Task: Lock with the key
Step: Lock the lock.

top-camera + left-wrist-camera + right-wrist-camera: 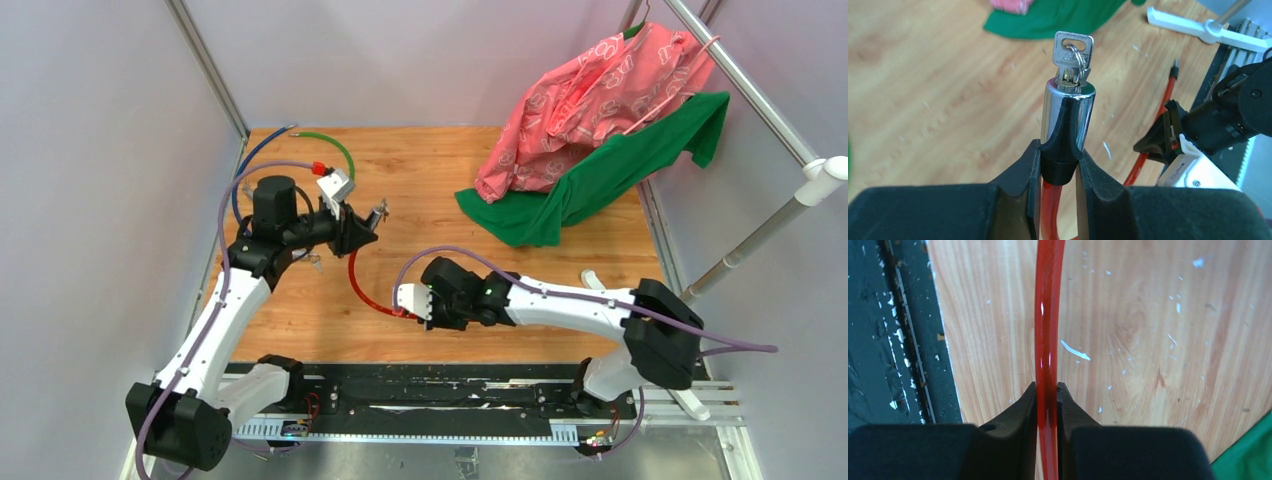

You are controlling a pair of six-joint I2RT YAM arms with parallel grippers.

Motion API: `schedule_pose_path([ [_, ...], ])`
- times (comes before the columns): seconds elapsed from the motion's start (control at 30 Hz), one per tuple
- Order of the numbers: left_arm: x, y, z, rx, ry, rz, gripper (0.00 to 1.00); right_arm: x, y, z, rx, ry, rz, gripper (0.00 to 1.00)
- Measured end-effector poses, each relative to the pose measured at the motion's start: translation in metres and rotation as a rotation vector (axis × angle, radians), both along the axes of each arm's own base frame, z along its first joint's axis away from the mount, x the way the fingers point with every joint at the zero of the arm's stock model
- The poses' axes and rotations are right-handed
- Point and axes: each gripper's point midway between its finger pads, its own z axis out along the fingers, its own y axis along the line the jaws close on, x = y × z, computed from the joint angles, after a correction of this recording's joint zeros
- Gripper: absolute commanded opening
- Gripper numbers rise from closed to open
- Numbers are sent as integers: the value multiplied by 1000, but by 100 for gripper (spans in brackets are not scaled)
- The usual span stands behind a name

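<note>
My left gripper (1060, 150) is shut on the black collar of the red cable lock's silver cylinder (1068, 112), which points away from the wrist. A small silver key (1073, 49) with a ring sits in the cylinder's end. In the top view this gripper (368, 222) holds the cylinder above the wooden table, left of centre, with the key (378, 210) at its tip. My right gripper (1047, 390) is shut on the red cable (1048, 335), low over the wood. In the top view the right gripper (400, 310) grips the red cable (355, 280) at the loop's near end.
Pink (600, 80) and green (600, 180) garments hang at the back right. A blue cable (255, 155) and a green cable (335, 145) lie at the back left. A white stand (760, 230) is on the right, and a black rail (430, 385) runs along the near edge.
</note>
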Motion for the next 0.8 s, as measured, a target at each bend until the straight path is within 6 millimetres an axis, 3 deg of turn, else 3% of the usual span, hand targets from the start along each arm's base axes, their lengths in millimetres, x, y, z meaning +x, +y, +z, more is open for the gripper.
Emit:
schedule_pose_path([
  [0.17,-14,9,-49,-1,182,100,0,-1,6,-17,-117,-20,136,14],
  [0.3,-19,18,-87,-27,321,234,0,0,0,-40,-196,-15,182,30],
  [0.43,-26,26,-115,-33,441,341,0,1,1,-48,-217,-18,195,45],
  [0.7,-19,36,-120,-46,472,452,0,21,5,-35,-205,-92,123,55],
  [0.8,-18,37,-120,-54,474,468,0,26,5,-19,-158,-110,62,65],
])
